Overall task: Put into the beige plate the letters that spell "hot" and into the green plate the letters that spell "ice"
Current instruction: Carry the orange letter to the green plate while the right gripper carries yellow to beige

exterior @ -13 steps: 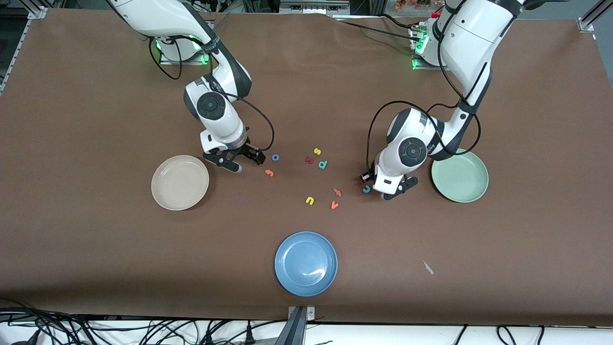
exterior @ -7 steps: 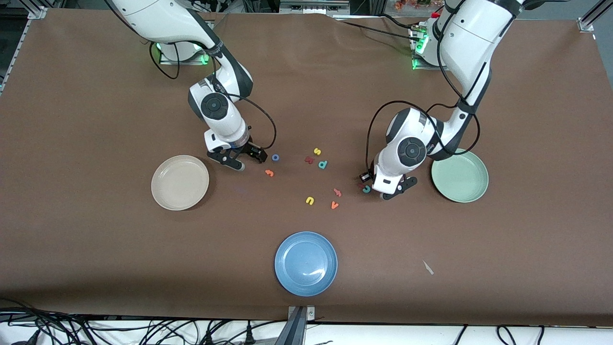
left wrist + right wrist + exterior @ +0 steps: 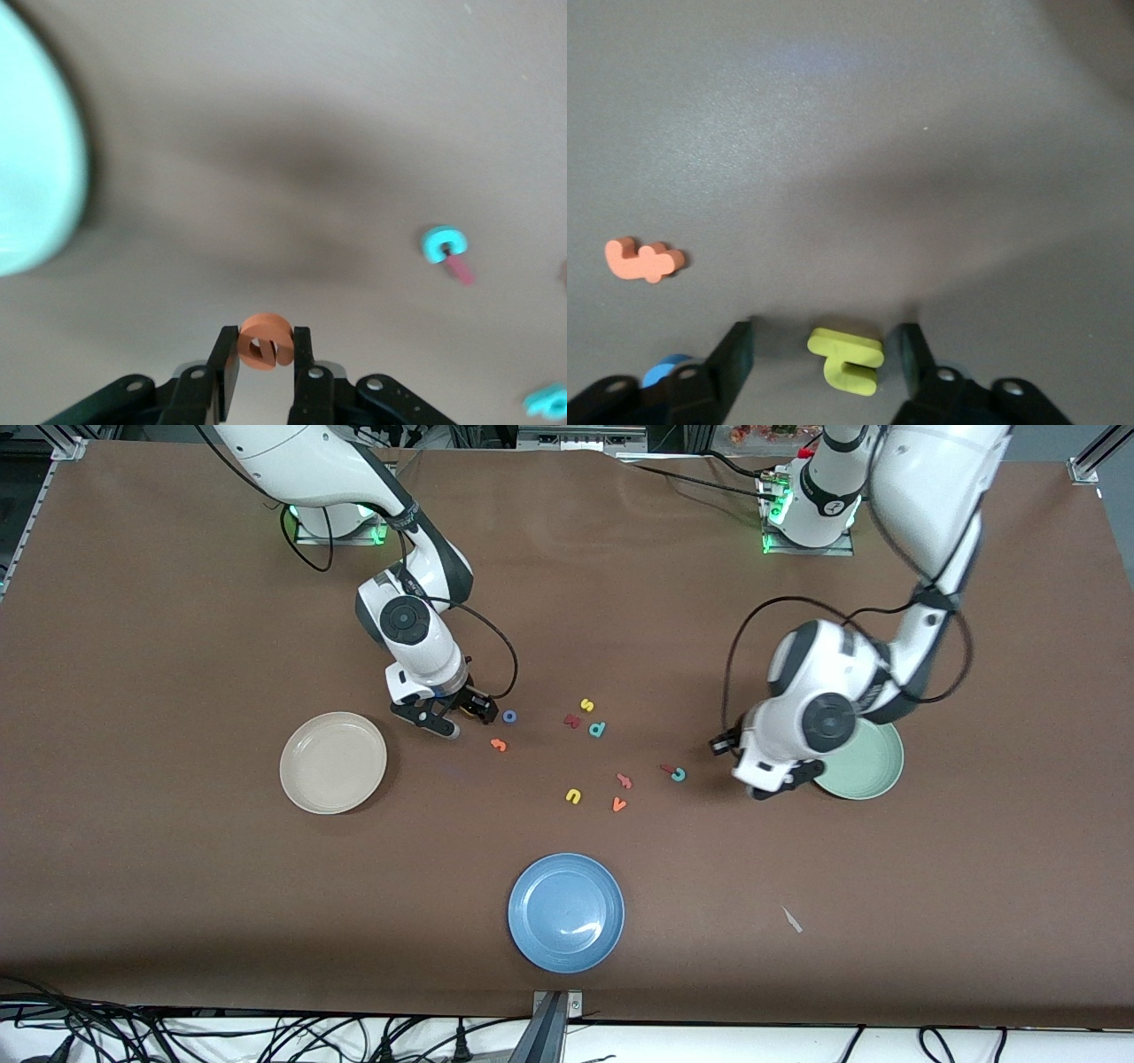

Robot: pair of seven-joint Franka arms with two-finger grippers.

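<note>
My left gripper (image 3: 771,784) (image 3: 266,352) is shut on the orange e (image 3: 263,333), above the table by the rim of the green plate (image 3: 875,766) (image 3: 35,150). The teal c (image 3: 679,774) (image 3: 443,244) and dark red i (image 3: 666,768) (image 3: 460,269) lie touching on the table. My right gripper (image 3: 440,722) (image 3: 824,347) stands low and open, one finger on each side of the yellow h (image 3: 849,359), which is hidden in the front view. The blue o (image 3: 509,716) and orange t (image 3: 499,745) (image 3: 644,260) lie beside it. The beige plate (image 3: 332,762) holds nothing.
Loose letters lie mid-table: a yellow s (image 3: 586,705), a dark red letter (image 3: 572,721), a teal p (image 3: 598,730), a salmon letter (image 3: 625,781), a yellow u (image 3: 573,796), an orange v (image 3: 619,805). A blue plate (image 3: 566,912) sits nearest the front camera.
My left gripper has risen from beside the c and i with the e and moved toward the green plate. My right gripper has shifted slightly toward the blue o, its fingers narrowing.
</note>
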